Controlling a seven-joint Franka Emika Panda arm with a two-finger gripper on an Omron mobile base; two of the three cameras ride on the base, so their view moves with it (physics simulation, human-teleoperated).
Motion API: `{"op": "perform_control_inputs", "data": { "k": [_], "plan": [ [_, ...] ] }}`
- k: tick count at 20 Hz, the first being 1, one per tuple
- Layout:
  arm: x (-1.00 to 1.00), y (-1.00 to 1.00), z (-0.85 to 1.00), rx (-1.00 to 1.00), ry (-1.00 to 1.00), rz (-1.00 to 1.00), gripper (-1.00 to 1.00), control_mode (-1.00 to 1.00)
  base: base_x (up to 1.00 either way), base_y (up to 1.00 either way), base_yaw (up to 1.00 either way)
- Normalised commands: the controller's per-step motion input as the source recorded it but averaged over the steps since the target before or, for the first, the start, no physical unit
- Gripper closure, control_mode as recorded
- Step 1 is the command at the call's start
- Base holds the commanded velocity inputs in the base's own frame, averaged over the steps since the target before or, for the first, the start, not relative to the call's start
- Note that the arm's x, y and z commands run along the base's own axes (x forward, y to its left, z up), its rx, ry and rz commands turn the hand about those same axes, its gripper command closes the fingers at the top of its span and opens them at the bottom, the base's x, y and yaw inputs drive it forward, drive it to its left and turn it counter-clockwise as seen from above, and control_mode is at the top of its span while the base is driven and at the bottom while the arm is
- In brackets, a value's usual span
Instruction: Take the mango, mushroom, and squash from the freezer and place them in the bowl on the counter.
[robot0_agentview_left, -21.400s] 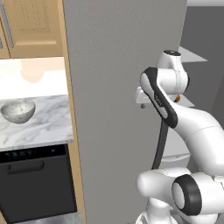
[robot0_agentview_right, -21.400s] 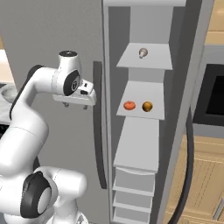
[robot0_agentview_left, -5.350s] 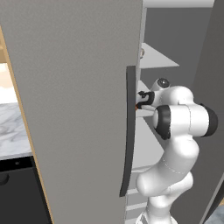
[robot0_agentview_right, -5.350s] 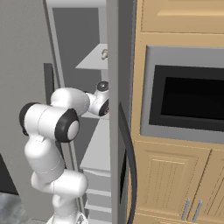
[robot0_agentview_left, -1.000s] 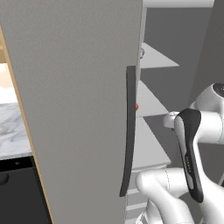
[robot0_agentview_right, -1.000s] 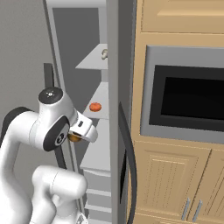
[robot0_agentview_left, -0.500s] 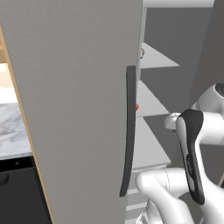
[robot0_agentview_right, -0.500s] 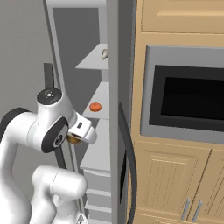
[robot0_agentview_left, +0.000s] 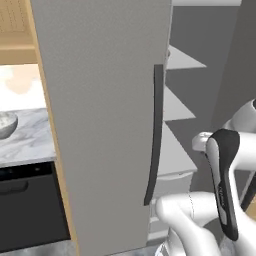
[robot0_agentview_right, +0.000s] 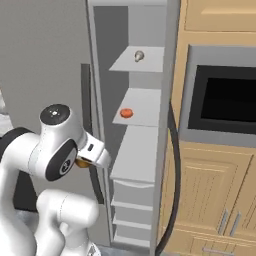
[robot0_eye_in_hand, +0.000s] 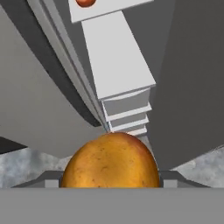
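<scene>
My claw (robot0_agentview_right: 80, 162) is clamped on the mango (robot0_eye_in_hand: 110, 161) beside the open freezer (robot0_agentview_right: 145, 150) — mushroom (robot0_agentview_right: 139, 55) on the top shelf, bowl (robot0_agentview_left: 6, 124) on the counter (robot0_agentview_left: 27, 145).

Left base view: from behind the arm's left, facing the freezer (robot0_agentview_left: 105, 100) door at close range, counter (robot0_agentview_left: 25, 142) at far left. Right base view: from behind-right, looking into the freezer's open shelves. Both share freezer and arm. Hand view: looks along the hand toward the shelves.
</scene>
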Motion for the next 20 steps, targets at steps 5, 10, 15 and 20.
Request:
{"op": "perform_control_inputs", "data": {
  "k": [5,10,15,20],
  "plan": [
    [0.00,0.00,0.00,0.00,0.00,0.00,1.00,1.00,-0.22,1.00,0.00],
    [0.00,0.00,0.00,0.00,0.00,0.00,1.00,1.00,-0.02,1.00,0.00],
    [0.00,0.00,0.00,0.00,0.00,0.00,1.00,1.00,0.00,1.00,0.00],
    [0.00,0.00,0.00,0.00,0.00,0.00,1.00,1.00,0.07,1.00,-0.04]
  ]
}}
